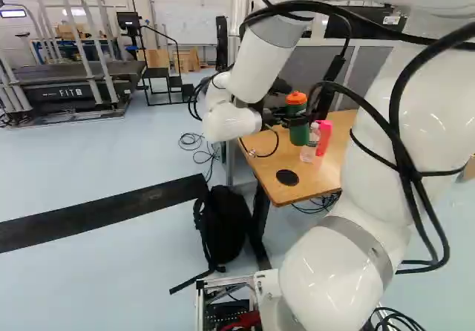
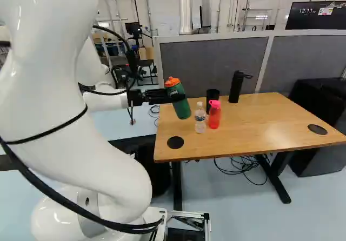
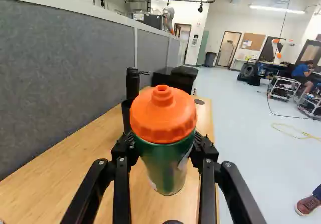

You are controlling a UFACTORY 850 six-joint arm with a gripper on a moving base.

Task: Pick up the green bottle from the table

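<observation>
Both fingers of the black gripper (image 2: 172,96) are clamped around the green bottle (image 2: 183,109), which leans, orange cap uppermost, near the centre of the right base view, while right of it a clear bottle (image 2: 200,120) and a red bottle (image 2: 214,116) stand on the table (image 2: 254,130).

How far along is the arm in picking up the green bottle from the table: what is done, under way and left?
Done: the hand is closed on the green bottle, a finger on each side. Under way: the lift; the bottle hangs tilted, its base seemingly off the table. Left: probably little, perhaps raising it higher, clear of the clear plastic bottle.
</observation>
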